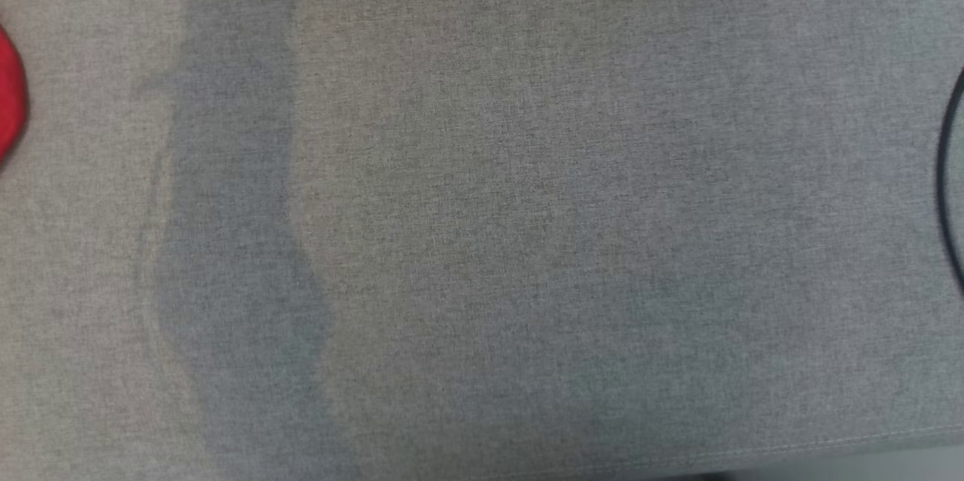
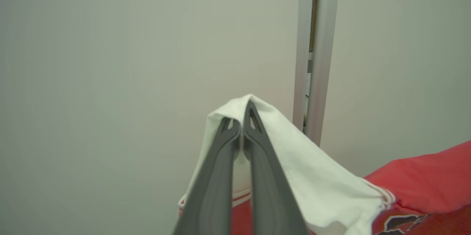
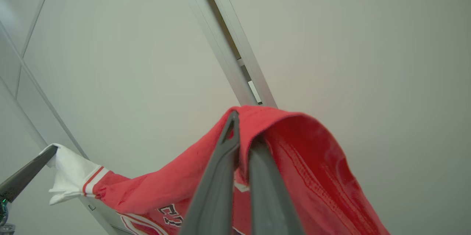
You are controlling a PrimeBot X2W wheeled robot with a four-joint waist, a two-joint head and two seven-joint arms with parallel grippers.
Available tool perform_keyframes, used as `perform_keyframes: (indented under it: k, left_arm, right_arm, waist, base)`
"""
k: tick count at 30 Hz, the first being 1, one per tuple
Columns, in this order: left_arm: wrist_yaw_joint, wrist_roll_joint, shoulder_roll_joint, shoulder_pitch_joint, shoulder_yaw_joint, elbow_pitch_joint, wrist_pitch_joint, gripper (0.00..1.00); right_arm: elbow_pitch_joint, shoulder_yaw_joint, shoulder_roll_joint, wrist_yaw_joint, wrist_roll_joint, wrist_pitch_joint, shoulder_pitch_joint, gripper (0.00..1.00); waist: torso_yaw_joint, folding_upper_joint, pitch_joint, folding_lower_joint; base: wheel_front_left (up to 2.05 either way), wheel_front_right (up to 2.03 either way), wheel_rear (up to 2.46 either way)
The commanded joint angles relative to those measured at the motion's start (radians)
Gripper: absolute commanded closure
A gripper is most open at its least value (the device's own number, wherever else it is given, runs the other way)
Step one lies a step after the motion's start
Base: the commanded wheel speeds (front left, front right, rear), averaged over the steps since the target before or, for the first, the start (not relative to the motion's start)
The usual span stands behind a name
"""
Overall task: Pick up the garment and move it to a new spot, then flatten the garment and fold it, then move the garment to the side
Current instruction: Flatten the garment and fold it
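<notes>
Red garment (image 3: 312,161) hangs stretched between both claws: left gripper (image 2: 241,119) clenched on its white sleeve (image 2: 312,176) at lower centre of its wrist view, right gripper (image 3: 243,128) clenched on a red edge. Best lower both ends evenly, taut, onto the grey cloth surface (image 1: 482,210) — a pale wall (image 2: 110,62) stands behind.

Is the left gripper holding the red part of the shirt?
No, the left gripper pinches the white part, and the red part lies off to the side.
</notes>
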Motion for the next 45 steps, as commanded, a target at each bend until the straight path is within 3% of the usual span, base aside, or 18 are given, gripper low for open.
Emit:
perform_keyframes:
  k: [1,5,11,15,21,32,39,45]
  left_arm:
    - [-0.002,-0.027,-0.001,0.063,-0.025,0.000,-0.002,1.00]
    - [-0.002,-0.092,0.039,0.214,-0.131,-0.054,-0.028,1.00]
    - [-0.002,-0.209,0.130,0.470,-0.245,-0.152,0.031,1.00]
    - [-0.002,-0.274,0.217,0.630,-0.318,-0.231,0.178,1.00]
    - [0.012,-0.381,0.340,0.856,-0.388,-0.444,0.481,1.00]
    - [0.174,-0.601,0.600,1.198,-0.467,-0.985,0.877,1.00]
    - [0.268,-0.701,0.702,1.315,-0.493,-1.217,0.987,1.00]
    - [0.320,-0.750,0.759,1.356,-0.491,-1.307,1.028,1.00]
  right_arm:
    - [-0.010,0.025,-0.001,0.000,0.024,0.006,0.064,1.00]
    - [-0.056,0.103,-0.017,0.000,0.093,0.016,0.227,1.00]
    - [-0.167,0.228,-0.090,0.000,0.202,0.070,0.487,1.00]
    - [-0.225,0.303,-0.147,0.000,0.262,0.141,0.620,1.00]
    - [-0.300,0.423,-0.244,0.000,0.308,0.273,0.772,1.00]
    - [-0.380,0.558,-0.387,0.000,0.405,0.558,0.934,1.00]
    - [-0.434,0.616,-0.481,0.000,0.472,0.736,1.001,1.00]
    - [-0.481,0.639,-0.549,0.000,0.505,0.854,0.990,1.00]
  waist:
    - [-0.005,0.0000,-0.010,-0.0002]
    - [-0.011,0.0000,-0.062,-0.0002]
    - [-0.027,0.0000,-0.195,-0.0002]
    - [-0.036,0.0000,-0.293,-0.0002]
    - [-0.038,0.0000,-0.410,-0.0002]
    - [-0.043,0.0000,-0.511,-0.0002]
    - [-0.053,0.0000,-0.525,-0.0002]
    - [-0.070,0.0000,-0.499,-0.0002]
  base:
    - [0.00,0.00,0.00]
    - [0.00,0.00,0.00]
    - [0.00,0.00,0.00]
    - [0.00,0.00,0.00]
    - [0.00,0.00,0.00]
    - [0.00,0.00,0.00]
    - [0.00,0.00,0.00]
    - [0.00,0.00,0.00]
